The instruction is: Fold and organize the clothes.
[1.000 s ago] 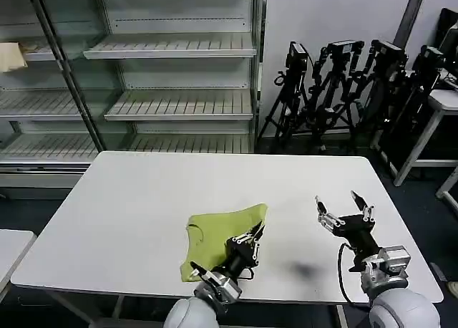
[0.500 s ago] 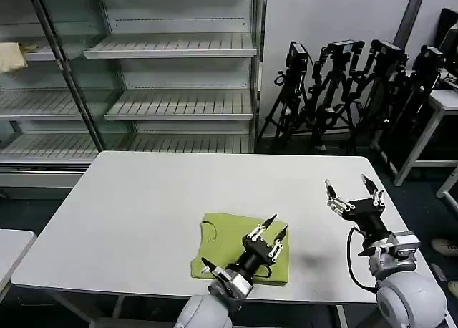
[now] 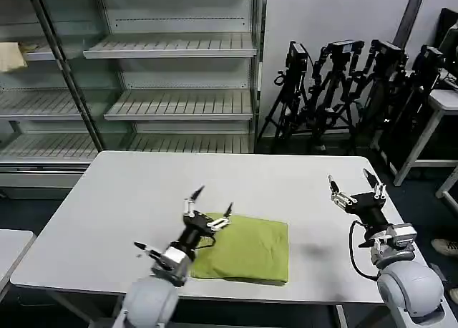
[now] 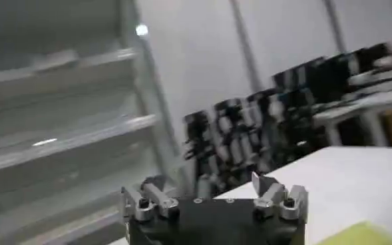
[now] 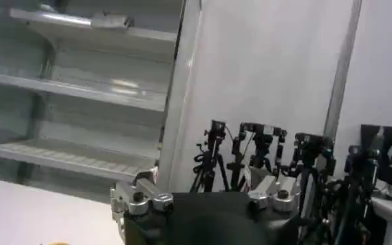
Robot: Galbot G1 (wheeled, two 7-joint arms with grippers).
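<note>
The clothes are one lime-green T-shirt [image 3: 247,248], lying folded into a flat rectangle near the front edge of the white table [image 3: 143,192]. My left gripper [image 3: 210,202] hovers open just above the shirt's back left corner, its fingers pointing forward and holding nothing. In the left wrist view that gripper [image 4: 209,190] stands open, and a corner of the green shirt [image 4: 367,233] shows beside it. My right gripper [image 3: 354,184] is raised over the table's right side, open and empty, well apart from the shirt. The right wrist view shows it [image 5: 205,188] open against the room behind.
Metal shelving [image 3: 172,77] stands behind the table, with a small pale yellow cloth [image 3: 10,56] on a left shelf. Several black tripods [image 3: 343,92] line the back right wall. A side table [image 3: 442,102] stands at far right and another table corner [image 3: 11,246] at left.
My left gripper has let go of the shirt and swung left and up. The shirt went from a loose fold to a flat rectangle. The right gripper rose slightly and stayed open.
</note>
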